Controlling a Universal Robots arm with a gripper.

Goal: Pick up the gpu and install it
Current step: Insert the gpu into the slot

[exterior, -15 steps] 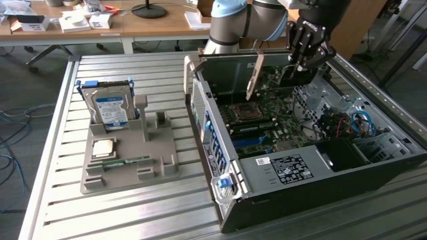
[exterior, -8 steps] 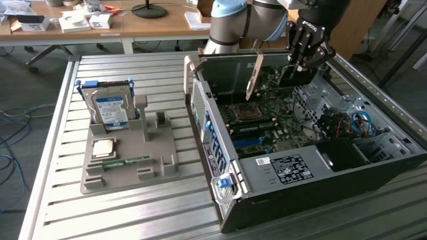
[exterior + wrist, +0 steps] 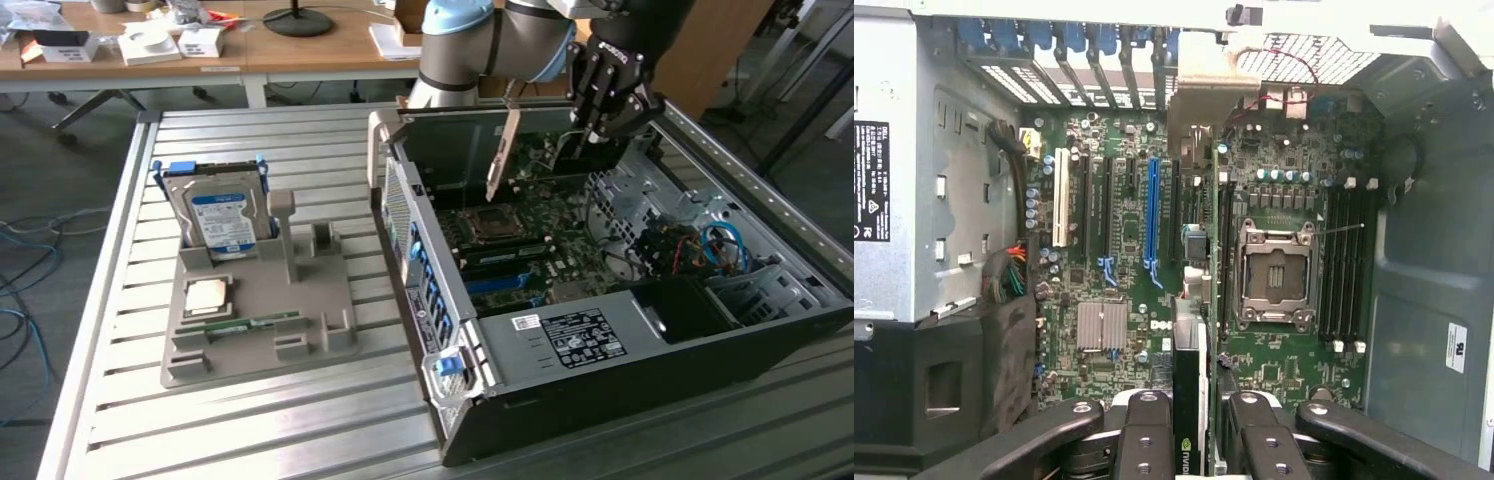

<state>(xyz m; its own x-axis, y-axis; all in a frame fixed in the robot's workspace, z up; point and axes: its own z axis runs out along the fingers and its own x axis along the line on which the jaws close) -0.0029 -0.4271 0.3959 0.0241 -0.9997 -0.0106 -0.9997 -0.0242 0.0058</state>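
Note:
The open computer case point(image 3: 627, 345) lies on its side with the motherboard point(image 3: 1294, 180) facing up. My black gripper point(image 3: 597, 135) reaches into the case from above and is shut on the gpu point(image 3: 505, 150). The gpu is a thin card with a tan end, standing on edge. In the wrist view the gpu point(image 3: 1190, 360) runs edge-on between my fingers point(image 3: 1149, 425). It sits over the board between the blue slot point(image 3: 1151, 215) and the bare processor socket point(image 3: 1277, 275). Whether its lower edge is in a slot is hidden.
On the exterior view's left, a grey parts holder point(image 3: 300, 335) carries a silver hard drive point(image 3: 220, 220), a square chip point(image 3: 210, 295) and a green memory stick point(image 3: 247, 323). Everything rests on a slatted metal table point(image 3: 267, 430). Case walls, a drive cage and cables point(image 3: 714, 245) surround the board.

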